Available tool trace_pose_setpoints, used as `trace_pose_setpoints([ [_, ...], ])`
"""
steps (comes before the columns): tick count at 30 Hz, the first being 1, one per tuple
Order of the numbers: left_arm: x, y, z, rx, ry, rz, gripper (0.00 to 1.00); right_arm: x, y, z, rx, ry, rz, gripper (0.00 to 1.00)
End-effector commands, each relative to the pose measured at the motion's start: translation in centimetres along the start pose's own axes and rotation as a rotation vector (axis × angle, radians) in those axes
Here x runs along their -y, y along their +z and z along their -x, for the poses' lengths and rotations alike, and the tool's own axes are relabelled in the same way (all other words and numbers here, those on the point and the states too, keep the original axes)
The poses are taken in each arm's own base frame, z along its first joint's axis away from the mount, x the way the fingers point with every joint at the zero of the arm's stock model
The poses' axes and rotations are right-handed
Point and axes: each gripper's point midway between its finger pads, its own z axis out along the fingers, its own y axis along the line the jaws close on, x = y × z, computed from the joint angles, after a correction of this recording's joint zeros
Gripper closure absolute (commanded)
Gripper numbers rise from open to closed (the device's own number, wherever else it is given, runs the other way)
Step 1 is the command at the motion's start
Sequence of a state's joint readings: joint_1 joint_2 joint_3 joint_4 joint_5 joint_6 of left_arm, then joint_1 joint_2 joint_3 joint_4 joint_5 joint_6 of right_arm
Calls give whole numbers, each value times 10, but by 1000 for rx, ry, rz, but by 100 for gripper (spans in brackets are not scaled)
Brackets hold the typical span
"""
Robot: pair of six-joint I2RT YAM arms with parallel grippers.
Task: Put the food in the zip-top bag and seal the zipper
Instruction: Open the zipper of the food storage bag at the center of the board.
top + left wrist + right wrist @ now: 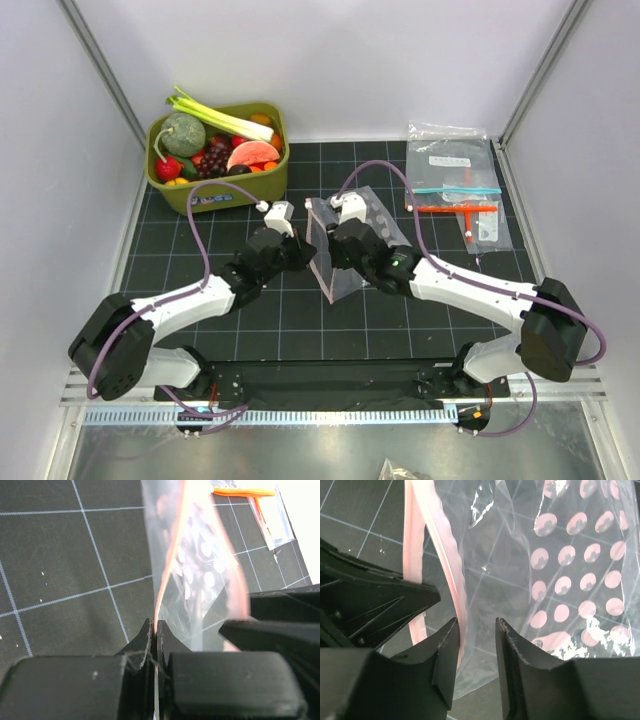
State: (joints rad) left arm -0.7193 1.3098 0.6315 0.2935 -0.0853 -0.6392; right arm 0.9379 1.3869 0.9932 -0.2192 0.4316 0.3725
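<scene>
The zip-top bag stands on edge at the middle of the mat, clear with pink dots and a pinkish zipper along its mouth. My left gripper is shut on one lip of the mouth; in the left wrist view the pink zipper runs up from between the jaws. My right gripper is open. In the right wrist view its jaws straddle the other lip, with the zipper against the left finger and the bag behind. The food lies in the olive bin.
Flat clear bags with blue and orange strips lie at the back right; their orange strip also shows in the left wrist view. The bin stands at the back left. White walls enclose the mat on three sides.
</scene>
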Motion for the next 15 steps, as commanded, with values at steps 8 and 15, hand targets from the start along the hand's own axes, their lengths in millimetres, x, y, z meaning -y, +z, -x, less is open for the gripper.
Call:
trace_pose_setpoints([
  [8, 13, 1, 21, 51, 3, -38, 100, -11, 7, 10, 8, -34, -24, 62],
  [15, 17, 0, 21, 45, -5, -64, 100, -20, 15, 3, -15, -39, 3, 63],
])
